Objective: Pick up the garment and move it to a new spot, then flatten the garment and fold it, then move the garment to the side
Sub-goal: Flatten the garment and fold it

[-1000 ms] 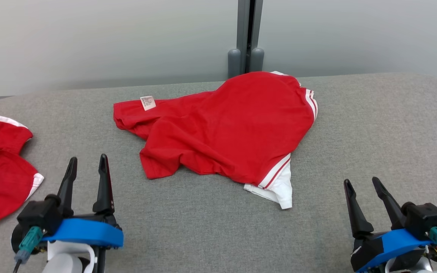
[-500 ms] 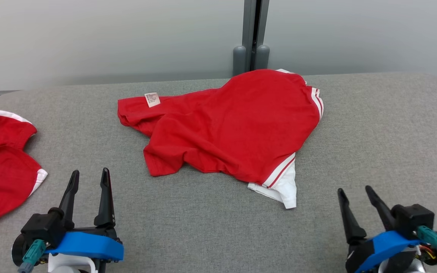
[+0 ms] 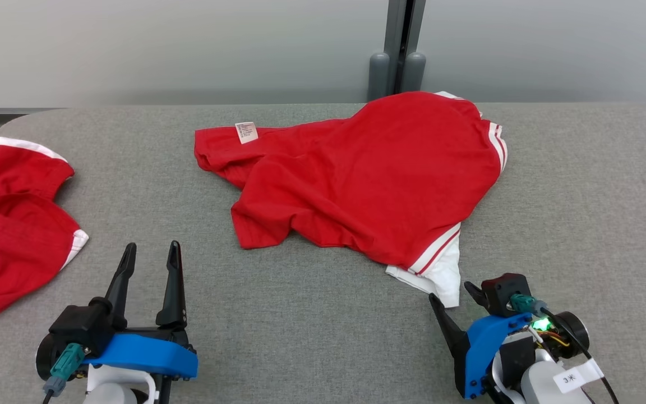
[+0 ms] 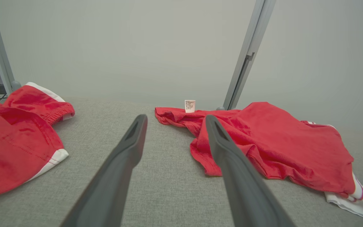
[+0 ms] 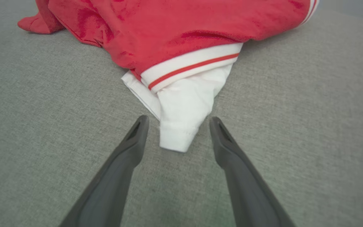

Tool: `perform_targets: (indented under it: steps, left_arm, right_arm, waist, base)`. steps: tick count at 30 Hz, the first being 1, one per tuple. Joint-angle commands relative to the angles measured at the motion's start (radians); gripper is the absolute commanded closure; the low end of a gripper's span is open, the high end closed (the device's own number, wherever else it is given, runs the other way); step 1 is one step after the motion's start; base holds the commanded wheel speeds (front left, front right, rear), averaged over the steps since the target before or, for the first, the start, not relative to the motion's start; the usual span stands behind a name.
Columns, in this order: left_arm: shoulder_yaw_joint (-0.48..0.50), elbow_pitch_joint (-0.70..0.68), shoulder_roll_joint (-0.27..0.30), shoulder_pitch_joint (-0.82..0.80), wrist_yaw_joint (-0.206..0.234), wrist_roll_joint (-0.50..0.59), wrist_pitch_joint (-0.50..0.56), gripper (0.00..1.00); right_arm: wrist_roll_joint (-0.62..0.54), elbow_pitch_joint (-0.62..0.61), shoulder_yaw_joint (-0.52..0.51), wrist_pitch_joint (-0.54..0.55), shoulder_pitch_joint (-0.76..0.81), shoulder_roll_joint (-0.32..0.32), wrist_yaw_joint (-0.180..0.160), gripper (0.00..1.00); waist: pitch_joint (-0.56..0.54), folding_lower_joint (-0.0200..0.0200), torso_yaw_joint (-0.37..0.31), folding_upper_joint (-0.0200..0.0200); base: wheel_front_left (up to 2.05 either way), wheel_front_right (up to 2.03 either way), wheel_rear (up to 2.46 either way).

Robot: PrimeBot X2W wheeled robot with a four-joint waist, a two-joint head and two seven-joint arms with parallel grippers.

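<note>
Now — crumpled garment [image 3: 368,174], white corner [image 5: 178,132] between spread right jaws

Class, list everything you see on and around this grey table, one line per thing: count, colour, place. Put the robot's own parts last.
garment: one, red with white striped trim, crumpled mid-table toward the back
white sleeve: one, white, poking out at that garment's near right edge
care label: one, white, at the garment's far left edge
second garment: one, red with white trim, at the table's left edge
table: one, grey fabric top
post: one, grey, upright behind the table
wall panels: two, pale grey, either side of the post
left gripper: one, dark fingers, blue mount, open, near left
right gripper: one, same colours, open, fingers either side of the sleeve's tip
</note>
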Motion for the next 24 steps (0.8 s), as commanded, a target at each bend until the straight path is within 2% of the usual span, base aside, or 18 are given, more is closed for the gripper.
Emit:
perform_targets:
  steps: [1,6,7,8,9,13,17,20,24]
  left_arm:
    - [0.003,0.003,-0.004,-0.020,-0.005,0.006,-0.005,0.00]
    - [0.005,0.007,-0.011,-0.027,-0.013,0.012,-0.005,0.00]
    - [0.006,0.007,-0.012,-0.028,-0.015,0.012,-0.005,0.00]
    - [0.007,0.007,-0.014,-0.027,-0.014,0.012,-0.005,0.00]
    - [0.010,0.007,-0.014,-0.025,-0.015,0.012,-0.005,0.00]
    - [0.018,0.013,-0.016,-0.013,-0.020,0.015,-0.005,0.00]
    - [0.027,0.015,-0.018,0.003,-0.022,0.018,-0.005,0.00]
    - [0.033,0.013,-0.021,0.011,-0.024,0.020,-0.005,0.00]
    - [0.039,0.008,-0.024,0.028,-0.026,0.020,-0.005,0.00]
  right_arm:
    - [-0.017,0.038,0.003,0.012,-0.032,-0.002,0.000,0.00]
    - [-0.068,0.153,-0.017,0.016,-0.094,-0.003,0.000,0.00]
    - [-0.069,0.169,-0.022,0.012,-0.101,-0.003,0.000,0.11]
    - [-0.073,0.182,-0.024,-0.003,-0.109,-0.002,0.000,0.66]
    - [-0.076,0.194,-0.027,-0.017,-0.116,-0.003,0.000,1.00]
    - [-0.093,0.233,-0.047,-0.056,-0.141,-0.003,0.000,1.00]
    - [-0.158,0.217,-0.086,-0.092,-0.149,-0.005,0.000,1.00]
    - [-0.233,0.146,-0.116,-0.100,-0.132,-0.018,0.000,1.00]
    - [-0.312,-0.014,-0.147,-0.079,-0.086,-0.037,0.000,1.00]
  waist:
    - [0.007,-0.0001,0.011,0.0000]
    - [0.017,-0.0001,0.031,0.0000]
    - [0.018,-0.0001,0.034,0.0000]
    - [0.019,-0.0001,0.037,0.0000]
    - [0.018,-0.0001,0.038,0.0000]
    - [0.007,-0.0001,0.037,0.0000]
    - [-0.013,-0.0001,0.028,0.0000]
    - [-0.026,-0.0001,0.019,0.0000]
    - [-0.042,-0.0001,0.004,0.0000]
  base:
    - [0.00,0.00,0.00]
    - [0.00,0.00,0.00]
    - [0.00,0.00,0.00]
    - [0.00,0.00,0.00]
    - [0.00,0.00,0.00]
    - [0.00,0.00,0.00]
    - [0.00,0.00,0.00]
    - [0.00,0.00,0.00]
    - [0.00,0.00,0.00]
